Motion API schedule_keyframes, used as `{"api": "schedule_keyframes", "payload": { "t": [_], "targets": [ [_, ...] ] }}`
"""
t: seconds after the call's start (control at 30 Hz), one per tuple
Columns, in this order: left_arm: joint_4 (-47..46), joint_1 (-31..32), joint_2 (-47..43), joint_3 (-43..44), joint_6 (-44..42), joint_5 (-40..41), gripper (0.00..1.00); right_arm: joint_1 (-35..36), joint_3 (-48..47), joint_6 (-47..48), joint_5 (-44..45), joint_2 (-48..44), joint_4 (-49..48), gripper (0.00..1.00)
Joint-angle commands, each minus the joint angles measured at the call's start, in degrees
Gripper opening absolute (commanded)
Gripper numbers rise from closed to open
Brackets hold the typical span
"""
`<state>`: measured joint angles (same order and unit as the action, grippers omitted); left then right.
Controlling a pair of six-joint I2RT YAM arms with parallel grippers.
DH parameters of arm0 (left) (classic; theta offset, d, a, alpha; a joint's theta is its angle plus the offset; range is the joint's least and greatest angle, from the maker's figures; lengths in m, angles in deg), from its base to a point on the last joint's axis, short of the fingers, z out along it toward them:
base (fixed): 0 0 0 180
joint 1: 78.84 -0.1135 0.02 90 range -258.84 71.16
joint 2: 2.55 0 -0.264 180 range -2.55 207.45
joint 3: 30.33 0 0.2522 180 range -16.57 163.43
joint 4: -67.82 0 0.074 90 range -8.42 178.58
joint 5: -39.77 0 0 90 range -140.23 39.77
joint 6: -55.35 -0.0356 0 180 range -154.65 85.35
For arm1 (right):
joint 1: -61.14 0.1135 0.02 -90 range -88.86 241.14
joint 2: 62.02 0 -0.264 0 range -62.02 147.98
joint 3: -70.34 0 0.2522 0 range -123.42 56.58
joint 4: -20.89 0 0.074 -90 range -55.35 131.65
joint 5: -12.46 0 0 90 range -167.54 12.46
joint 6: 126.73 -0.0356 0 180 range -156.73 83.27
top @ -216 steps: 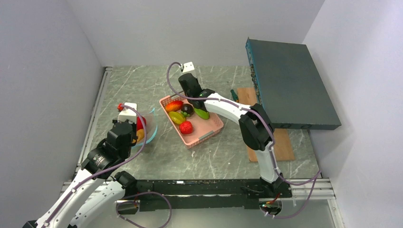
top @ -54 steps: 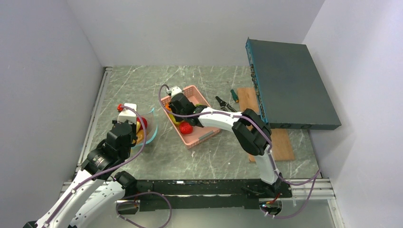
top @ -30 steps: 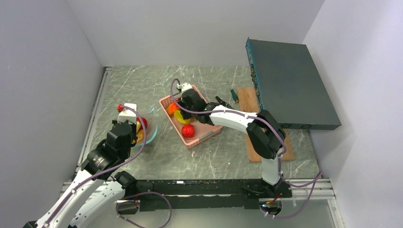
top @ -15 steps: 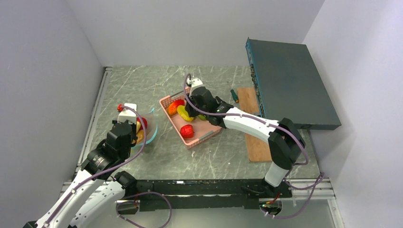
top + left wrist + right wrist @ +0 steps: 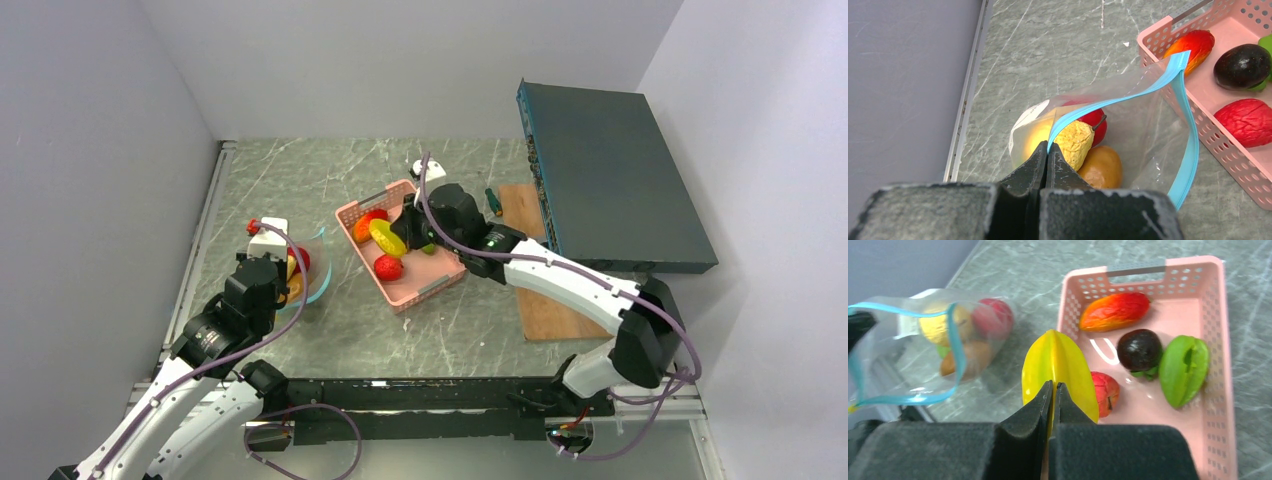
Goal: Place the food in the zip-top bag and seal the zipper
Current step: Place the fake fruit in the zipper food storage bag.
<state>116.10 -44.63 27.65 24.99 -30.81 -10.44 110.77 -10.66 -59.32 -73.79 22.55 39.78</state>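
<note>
Over the pink slotted plastic basket (image 5: 1220, 315), I log one glossy yellow ridged fruit piece (image 5: 1060, 370), probably light, hard and slippery, clamped along a ridge in my right gripper (image 5: 1053, 387), while my left gripper (image 5: 1046, 150) pinches the clear floppy bag (image 5: 1143, 130) by its teal-blue zipper strip (image 5: 1118, 100).

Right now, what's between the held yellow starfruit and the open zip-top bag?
Only the pink basket's bag-side wall and a strip of bare marble table, clearest in the top view.

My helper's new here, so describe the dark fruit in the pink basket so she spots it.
Find the pink basket on the grey table. Inside, between the orange-red piece and the green piece, lies the dark purple fruit: the only round, near-black piece.
</note>
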Motion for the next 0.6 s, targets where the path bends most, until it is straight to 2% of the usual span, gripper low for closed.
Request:
{"api": "schedule_keyframes", "payload": {
  "t": [0.0,0.23,0.57],
  "targets": [
    [-1.9,0.0,-0.5,0.3,-0.1,-0.2,0.0,2.2,-0.1,-3.2,-6.0,-3.6,-2.0,0.0],
    [-1.6,0.1,-0.4,0.5,0.0,-0.1,0.0,8.8,-2.8,-10.4,-10.2,-0.2,-7.9,0.0],
    [-1.4,0.0,-1.0,0.5,0.2,0.3,0.0,11.7,-9.4,-20.6,-9.2,10.0,-13.6,0.0]
  ]
}}
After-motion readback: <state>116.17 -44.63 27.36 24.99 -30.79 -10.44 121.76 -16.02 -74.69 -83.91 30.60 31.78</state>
